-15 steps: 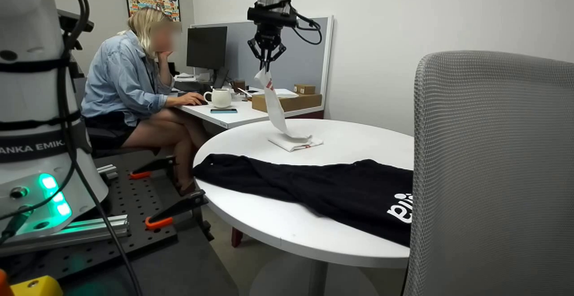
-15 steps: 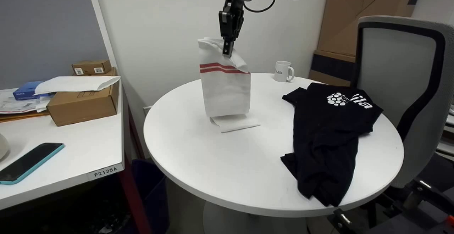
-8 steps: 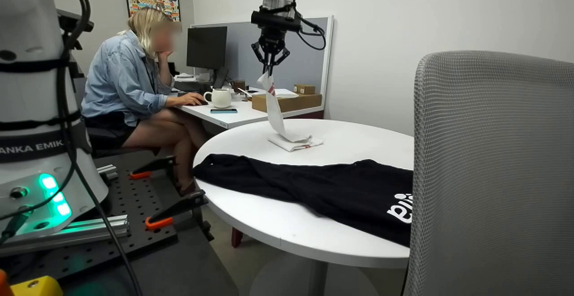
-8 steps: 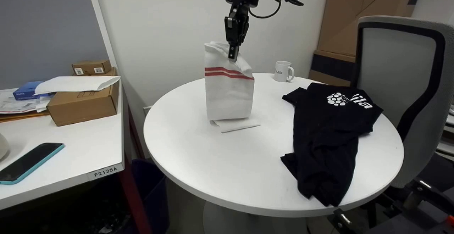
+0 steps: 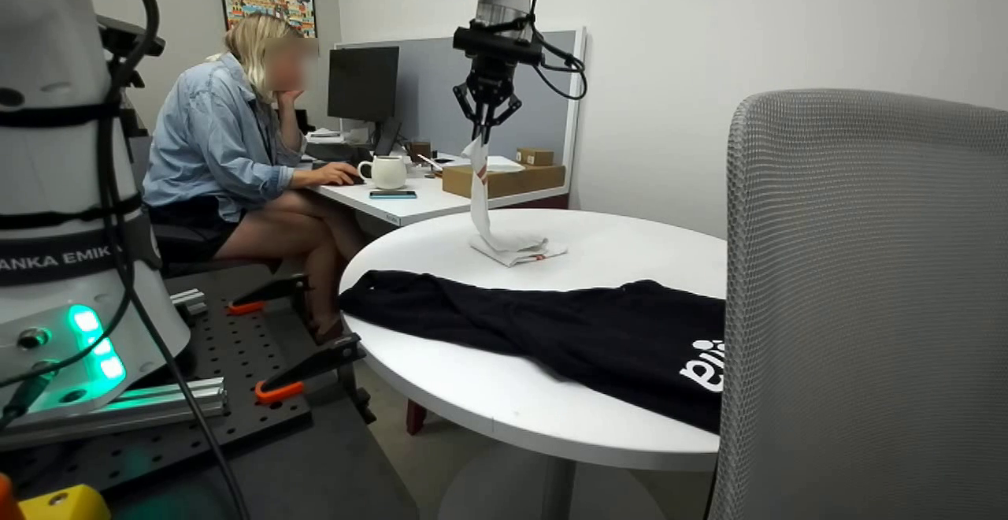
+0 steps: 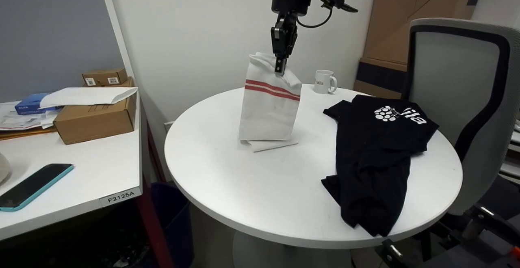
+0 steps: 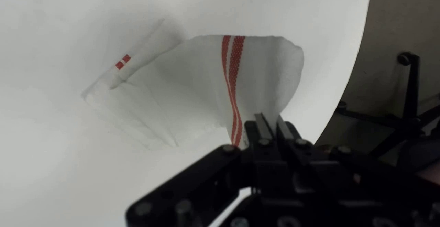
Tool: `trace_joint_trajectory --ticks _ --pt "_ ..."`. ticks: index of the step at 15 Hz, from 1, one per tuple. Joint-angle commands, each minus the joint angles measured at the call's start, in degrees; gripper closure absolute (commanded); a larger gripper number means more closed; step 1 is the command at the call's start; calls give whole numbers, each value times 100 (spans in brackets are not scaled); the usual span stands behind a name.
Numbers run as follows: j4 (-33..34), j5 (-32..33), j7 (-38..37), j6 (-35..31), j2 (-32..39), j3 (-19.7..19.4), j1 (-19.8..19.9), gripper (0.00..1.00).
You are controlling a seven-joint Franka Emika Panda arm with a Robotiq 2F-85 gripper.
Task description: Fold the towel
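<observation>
- Above the table (image 6: 215,178), we see the gripper (image 7: 270,118) pointing down, its jaws pressed together on the towel (image 6: 270,115), which they pinch near its upper end.
- The held part of the towel stands up from the table at a slant; the lower part lies on the table in folded layers.
- Across the raised part, high over the table, we make out two red stripes; a short bit of the same red shows on the part that rests on the table.
- On the table, apart from the towel, we find the shirt (image 6: 371,158), black and rumpled, with white lettering and a cluster of white dots.
- Near the table's edge we see the mug (image 6: 322,82), white and upright, with small dark lettering.
- Just beside the table stands the chair (image 5: 858,291), its grey mesh back hiding part of the table and of the shirt in an exterior view.
- Near the table is the desk (image 6: 109,162), which bears a box (image 6: 97,122), a smaller box (image 6: 105,77) and a phone (image 6: 36,186) in a teal case.
- Beyond the table, in an exterior view, we see a person (image 5: 209,126) in blue, seated, and, on the desk, a cup (image 5: 387,172) and a monitor (image 5: 363,83).
</observation>
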State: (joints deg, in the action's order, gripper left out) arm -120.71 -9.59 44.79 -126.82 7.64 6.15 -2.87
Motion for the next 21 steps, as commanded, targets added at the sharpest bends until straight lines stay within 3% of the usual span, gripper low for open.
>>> trace_joint_trajectory --ticks 1,12,21 --pt "245 108 -25 365 -74 -40 68 99" --pt "724 1330 -120 1087 -40 -178 73 99" --pt "754 1369 -593 916 348 -159 59 99"
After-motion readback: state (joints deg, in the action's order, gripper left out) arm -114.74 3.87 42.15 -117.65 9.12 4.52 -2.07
